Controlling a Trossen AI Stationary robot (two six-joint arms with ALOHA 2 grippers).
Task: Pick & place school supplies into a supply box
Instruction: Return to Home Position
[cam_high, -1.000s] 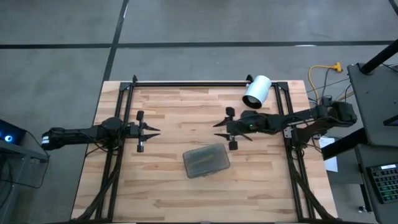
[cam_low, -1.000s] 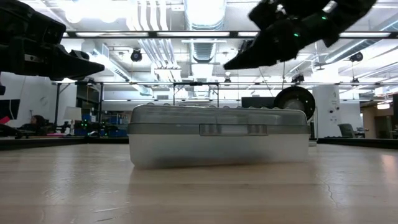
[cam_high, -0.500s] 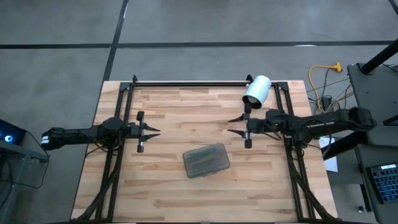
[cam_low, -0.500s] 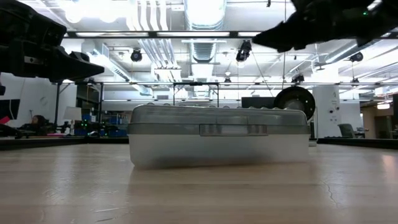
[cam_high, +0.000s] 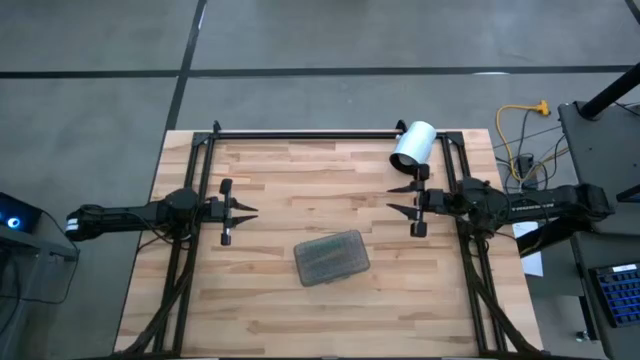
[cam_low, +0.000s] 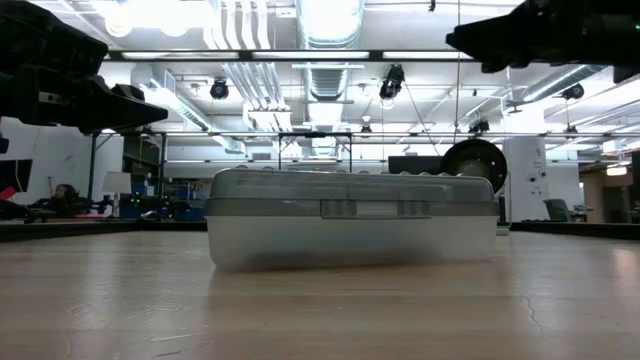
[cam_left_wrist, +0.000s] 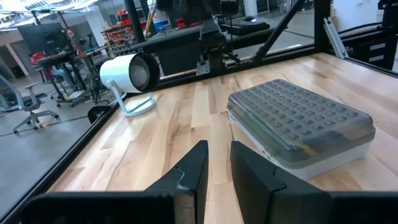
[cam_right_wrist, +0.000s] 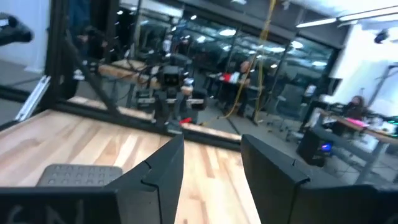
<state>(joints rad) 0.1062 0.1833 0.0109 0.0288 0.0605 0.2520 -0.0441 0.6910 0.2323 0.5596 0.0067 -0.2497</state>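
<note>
1. The supply box (cam_high: 332, 258) sits on the tabletop (cam_high: 300, 170) about midway between its left and right edges. It is closer to the near edge than to the far edge, where the black rail (cam_high: 300, 133) runs.
2. The box's grey textured lid is down. In the low view the box (cam_low: 350, 230) rests flat on the wood, with its front clasp facing the camera.
3. The left wrist view shows dim dark shapes through the box's (cam_left_wrist: 301, 124) translucent wall. What they are cannot be told.
4. The left pincer (cam_high: 250, 210) hangs above the wood by the left edge, pointing toward the middle and well apart from the box. Its fingers stand slightly apart with a narrow gap and nothing between them, as the left wrist view (cam_left_wrist: 217, 155) shows.
5. The right pincer (cam_high: 389, 198) hangs by the right edge, pointing toward the middle, off the wood and clear of the box. Its fingers are spread wider than the left ones and hold nothing, as the right wrist view (cam_right_wrist: 211, 149) shows.
6. In the low view both pincers are high above the box, the left (cam_low: 150, 100) and the right (cam_low: 460, 40).
7. A white cylinder (cam_high: 413, 146) on a small stand is at the far right corner, near the right pincer but not touching it.
</note>
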